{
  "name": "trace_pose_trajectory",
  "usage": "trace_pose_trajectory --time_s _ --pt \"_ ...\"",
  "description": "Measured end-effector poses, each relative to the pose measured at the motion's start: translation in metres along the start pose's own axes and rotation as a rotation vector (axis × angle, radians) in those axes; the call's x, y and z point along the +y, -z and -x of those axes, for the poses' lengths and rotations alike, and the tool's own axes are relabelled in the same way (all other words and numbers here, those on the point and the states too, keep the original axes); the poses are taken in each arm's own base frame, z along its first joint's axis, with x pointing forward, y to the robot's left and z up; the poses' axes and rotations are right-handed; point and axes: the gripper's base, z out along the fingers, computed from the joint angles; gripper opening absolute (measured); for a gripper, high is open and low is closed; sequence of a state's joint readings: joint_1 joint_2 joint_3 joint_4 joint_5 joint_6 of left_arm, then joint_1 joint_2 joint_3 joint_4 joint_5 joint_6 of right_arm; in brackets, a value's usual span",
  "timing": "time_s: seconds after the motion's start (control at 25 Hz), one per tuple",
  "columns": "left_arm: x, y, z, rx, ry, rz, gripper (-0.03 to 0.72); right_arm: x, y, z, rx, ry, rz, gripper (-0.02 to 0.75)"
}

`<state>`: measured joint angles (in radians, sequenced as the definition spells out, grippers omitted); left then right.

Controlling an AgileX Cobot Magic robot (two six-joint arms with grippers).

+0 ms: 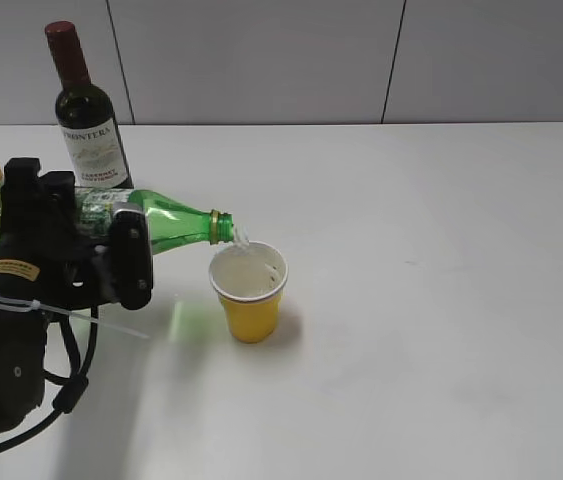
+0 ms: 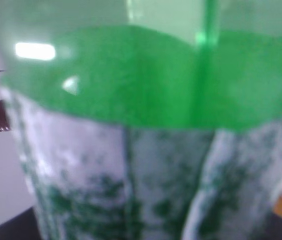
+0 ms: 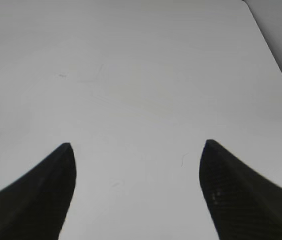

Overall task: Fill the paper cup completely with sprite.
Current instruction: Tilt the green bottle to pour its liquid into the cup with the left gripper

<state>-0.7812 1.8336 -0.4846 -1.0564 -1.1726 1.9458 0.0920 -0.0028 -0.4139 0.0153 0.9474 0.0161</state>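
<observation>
Step in hand: we are pouring; the sprite bottle (image 1: 166, 222) is lying almost level in our left gripper (image 1: 111, 250), and a thin clear stream is leaving its mouth.

Left fingers: we are clamping them around the bottle's labelled middle; in the left wrist view the green wall and pale label (image 2: 130, 180) are filling nearly the whole picture.

Right fingers: we are holding the right gripper (image 3: 136, 165) spread and empty over bare surface (image 3: 141, 75); it is not showing in the exterior view.

Paper cup: the paper cup (image 1: 249, 295) is standing upright on the surface (image 1: 441, 300), slightly left of middle in the exterior view.

Key relation: the bottle's long axis is running from 9 o'clock to 3 o'clock, neck dipping slightly, and its mouth is hanging just above the cup's rim at the cup's 11 o'clock. The cup is lying at 3 o'clock from our left fingers, so we are judging the left arm the nearer one.

Fill so far: liquid is showing inside the cup, below the rim; we are judging it not yet full.

Next move: we are expecting to tilt the bottle back upright and lift it away from the cup; the stream is landing near the cup's edge.

Bystanders: the wine bottle (image 1: 86, 115) is standing at 12 o'clock from the left gripper, well clear of the cup.
</observation>
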Motion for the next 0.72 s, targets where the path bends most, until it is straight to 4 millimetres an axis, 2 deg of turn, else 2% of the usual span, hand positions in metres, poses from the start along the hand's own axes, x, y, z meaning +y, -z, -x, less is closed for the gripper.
trace_pose_trajectory --time_s 0.36,0.72 --pt "0.0012 0.0001 0.0031 -0.035 0.202 0.010 0.447 0.0000 0.0000 0.0000 0.000 0.001 0.000 0.594" --pt "0.0028 0.0003 0.0072 -0.086 0.712 0.001 0.447 0.0000 0.0000 0.0000 0.000 0.000 0.000 0.594"
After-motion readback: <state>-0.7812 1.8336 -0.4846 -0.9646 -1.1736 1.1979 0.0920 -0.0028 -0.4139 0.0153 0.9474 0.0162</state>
